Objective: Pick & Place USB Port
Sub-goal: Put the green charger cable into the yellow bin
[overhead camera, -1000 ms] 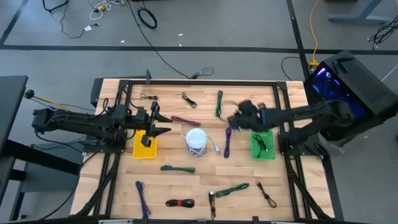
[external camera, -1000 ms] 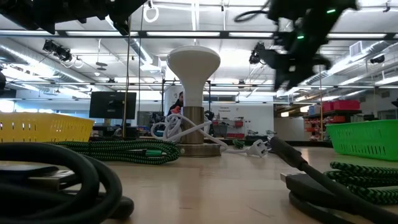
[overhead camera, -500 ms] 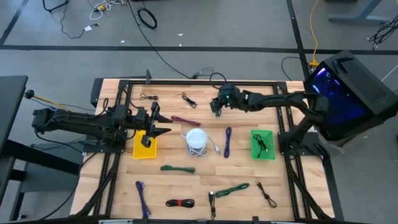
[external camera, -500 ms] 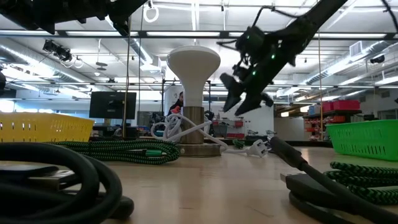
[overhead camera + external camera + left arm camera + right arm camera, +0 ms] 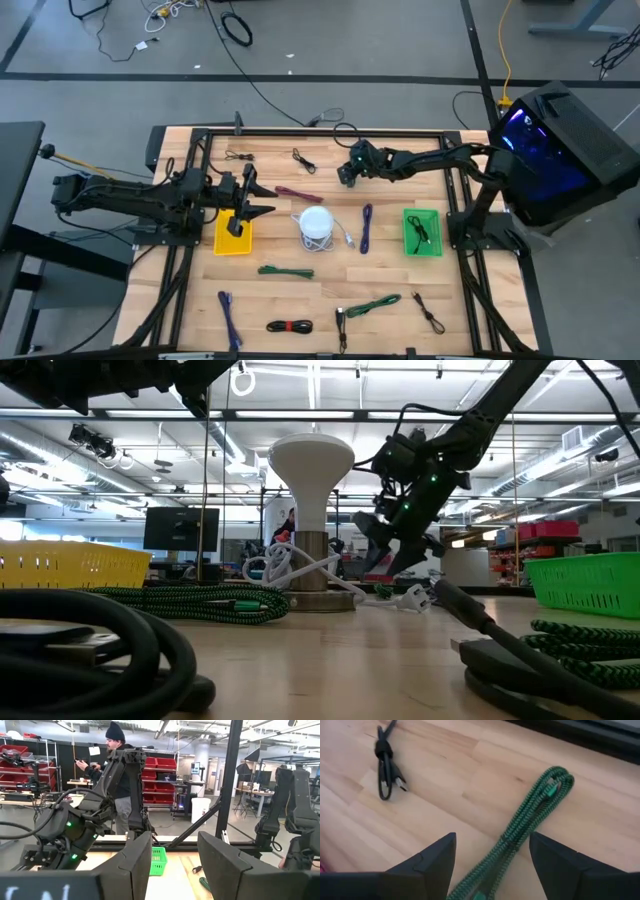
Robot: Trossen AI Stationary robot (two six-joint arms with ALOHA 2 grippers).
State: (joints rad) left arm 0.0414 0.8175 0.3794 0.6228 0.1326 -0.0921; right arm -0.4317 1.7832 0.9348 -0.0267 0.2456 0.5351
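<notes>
Right gripper [image 5: 346,174] hangs over the far middle of the wooden table [image 5: 300,300], its two dark fingers [image 5: 427,865] spread apart with nothing between them. Through the right wrist view, a green braided USB cable [image 5: 530,815] folded into a long bundle lies on the boards directly under the spread fingers, and a small black coiled cable [image 5: 385,762] lies apart from it. In the low view this gripper [image 5: 385,550] hovers above the tabletop, not touching it.

Nearest the front edge of the table lie a black-and-red cable bundle [image 5: 290,326], a blue cable [image 5: 228,310], a green cable [image 5: 372,305] and a black cable [image 5: 430,315]. Farther in, another green braided cable [image 5: 285,271] lies across the boards. At the middle stands a white mushroom-shaped lamp [image 5: 316,222] with a white cord [image 5: 344,238] around its base; a purple cable [image 5: 367,226] lies just beside it on the right.

A green plastic basket [image 5: 408,243] sits to the right with a dark cable inside. A yellow plastic basket [image 5: 234,245] sits to the left, and the left gripper [image 5: 262,209] waits above it, fingers [image 5: 135,860] apart and empty.

Beyond the table, a person in a dark cap [image 5: 114,750] stands in the room.
</notes>
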